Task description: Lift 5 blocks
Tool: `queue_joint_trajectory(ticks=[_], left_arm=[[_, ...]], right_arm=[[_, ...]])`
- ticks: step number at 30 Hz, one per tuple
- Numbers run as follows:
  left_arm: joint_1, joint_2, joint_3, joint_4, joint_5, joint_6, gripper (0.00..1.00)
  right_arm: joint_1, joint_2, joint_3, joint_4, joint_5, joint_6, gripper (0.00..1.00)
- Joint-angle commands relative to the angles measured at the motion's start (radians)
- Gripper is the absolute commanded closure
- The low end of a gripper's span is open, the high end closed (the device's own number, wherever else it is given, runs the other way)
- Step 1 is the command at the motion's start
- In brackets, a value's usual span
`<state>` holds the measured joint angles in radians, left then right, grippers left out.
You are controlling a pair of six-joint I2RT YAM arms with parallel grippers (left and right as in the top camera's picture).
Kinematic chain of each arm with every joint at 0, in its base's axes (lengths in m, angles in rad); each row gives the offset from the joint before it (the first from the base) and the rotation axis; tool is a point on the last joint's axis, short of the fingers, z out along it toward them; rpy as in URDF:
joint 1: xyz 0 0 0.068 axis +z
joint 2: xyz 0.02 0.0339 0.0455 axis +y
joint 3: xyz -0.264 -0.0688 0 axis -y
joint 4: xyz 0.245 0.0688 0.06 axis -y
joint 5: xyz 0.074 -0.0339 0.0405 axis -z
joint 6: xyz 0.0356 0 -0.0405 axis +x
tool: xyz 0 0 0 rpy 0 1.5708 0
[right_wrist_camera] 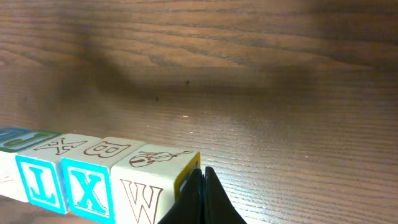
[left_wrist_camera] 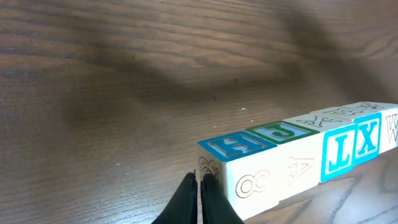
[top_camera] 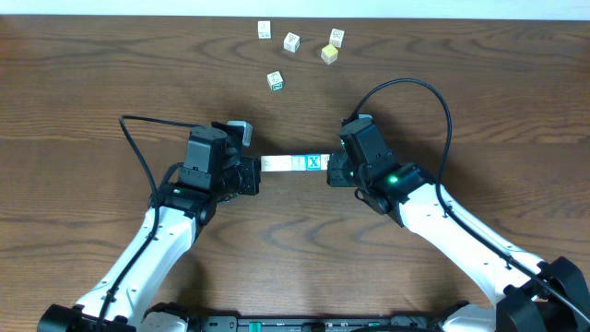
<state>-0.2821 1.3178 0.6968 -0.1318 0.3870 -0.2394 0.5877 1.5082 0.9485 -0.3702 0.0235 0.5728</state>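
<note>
Overhead showed the five blocks (top_camera: pixel 295 163) in one row, pinched end to end between the closed left gripper (top_camera: pixel 255 171) and closed right gripper (top_camera: pixel 332 171), though whether they had cleared the table (top_camera: pixel 92 92) was unclear.

The blocks (right_wrist_camera: pixel 90 190) read X, W, B, J and 8.

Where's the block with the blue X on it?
In the overhead view, the blue X block sits in the row of blocks, second from the right gripper, between the L block and the W block.
</note>
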Motion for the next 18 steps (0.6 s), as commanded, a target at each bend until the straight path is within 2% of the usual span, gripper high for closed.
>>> queue_joint_trajectory(ticks=[1,18], left_arm=[[-0.051,-0.014,0.042,0.024,0.256,-0.01,0.93],[-0.051,-0.07,0.042,0.024,0.256,-0.021,0.93]], right_arm=[[0.069,-0.026,0.065,0.044,-0.308,-0.006,0.99],[0.069,-0.044,0.065,0.044,-0.302,-0.006,0.99]])
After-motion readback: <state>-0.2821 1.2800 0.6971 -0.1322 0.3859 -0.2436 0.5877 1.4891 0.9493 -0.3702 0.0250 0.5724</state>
